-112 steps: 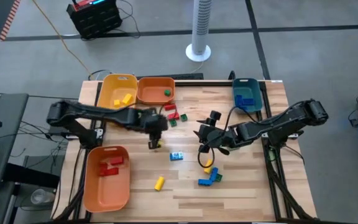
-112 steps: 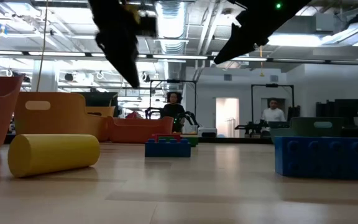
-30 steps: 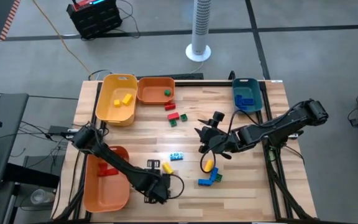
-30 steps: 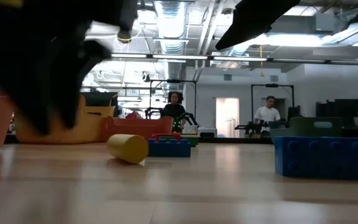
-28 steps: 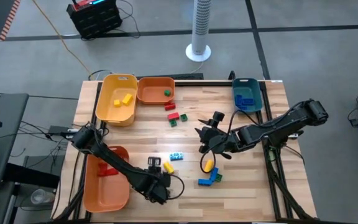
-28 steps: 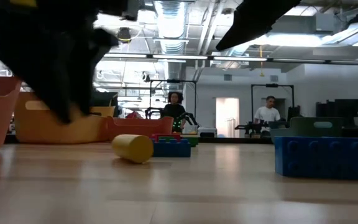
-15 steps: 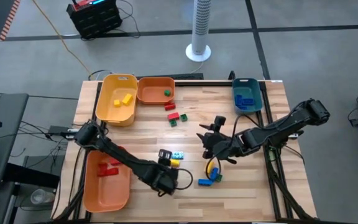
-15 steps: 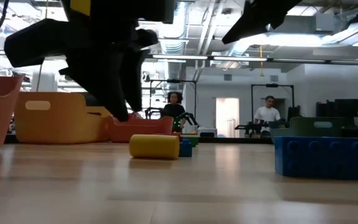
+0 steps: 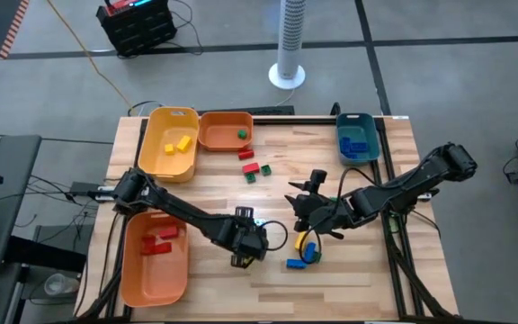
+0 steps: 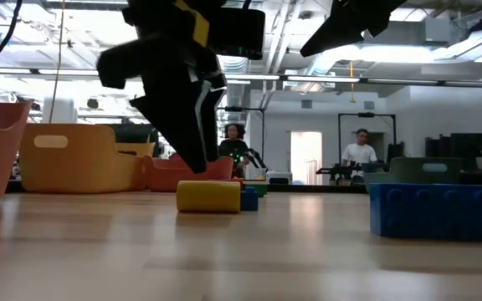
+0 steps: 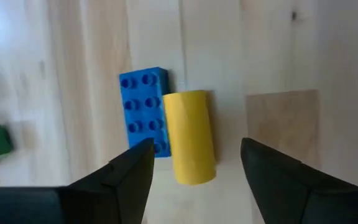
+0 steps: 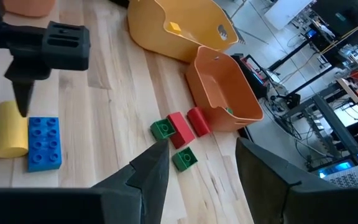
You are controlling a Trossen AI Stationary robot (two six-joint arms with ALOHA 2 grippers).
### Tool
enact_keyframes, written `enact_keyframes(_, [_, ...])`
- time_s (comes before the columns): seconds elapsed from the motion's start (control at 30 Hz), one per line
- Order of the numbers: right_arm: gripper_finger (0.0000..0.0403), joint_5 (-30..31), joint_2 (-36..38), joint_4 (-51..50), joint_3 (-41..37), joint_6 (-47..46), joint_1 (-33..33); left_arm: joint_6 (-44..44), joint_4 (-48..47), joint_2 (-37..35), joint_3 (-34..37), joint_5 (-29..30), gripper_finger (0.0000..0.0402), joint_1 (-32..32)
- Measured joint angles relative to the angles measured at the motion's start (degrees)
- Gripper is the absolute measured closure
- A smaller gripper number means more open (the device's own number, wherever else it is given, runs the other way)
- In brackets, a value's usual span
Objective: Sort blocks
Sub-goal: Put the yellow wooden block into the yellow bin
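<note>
Left pincer open above yellow block, wooden table, workshop behind

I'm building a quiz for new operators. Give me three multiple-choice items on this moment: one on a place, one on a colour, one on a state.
1. What lies against the yellow cylinder?
A. a blue brick
B. a red brick
C. a green brick

2. What colour are the bricks in the teal bin?
A. red
B. yellow
C. blue

3. How is the left gripper?
A. shut on the yellow cylinder
B. open over the yellow cylinder
C. shut on a red brick

Answers:
1 A: the left wrist view shows the two side by side, touching.
2 C: the high view shows only blue ones there.
3 B: its fingers stand apart, holding nothing.
</note>
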State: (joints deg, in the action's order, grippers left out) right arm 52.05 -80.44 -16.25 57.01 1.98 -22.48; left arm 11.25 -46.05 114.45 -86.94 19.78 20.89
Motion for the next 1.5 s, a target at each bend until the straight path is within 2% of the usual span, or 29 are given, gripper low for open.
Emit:
enact_keyframes(0.13, [0.0207,0.02,0.0,0.02,0.0,0.0,0.0,0.69,0.8,0.0,0.41,-3.1,0.0168,-0.22])
enact_keyframes(0.4, [0.0207,0.09,0.0,0.55,0.0,-0.02,0.0,3.07,3.93,-0.02,4.68,-2.73,0.0177,-0.37])
enact_keyframes(0.63, [0.0207,0.11,0.0,0.56,0.0,-0.02,0.0,3.93,5.71,0.02,4.83,-1.56,0.0178,-0.51])
enact_keyframes(0.83, [0.0207,0.11,0.0,0.62,0.0,-0.02,0.0,9.29,8.01,0.02,4.81,-3.17,0.0178,-1.73])
enact_keyframes(1.1, [0.0207,0.11,0.0,0.65,0.0,0.02,0.02,8.35,8.52,0.21,4.8,-3.84,0.0178,-1.68])
enact_keyframes(1.27, [0.0207,0.12,0.02,1.04,-0.02,0.03,0.09,6.91,9.32,4.43,3.49,-4.51,0.0178,-0.95])
enact_keyframes(1.5, [0.0207,0.12,0.02,1.32,-0.07,0.18,0.09,6.87,8.55,4.33,3.13,-3.46,0.0178,-0.61])
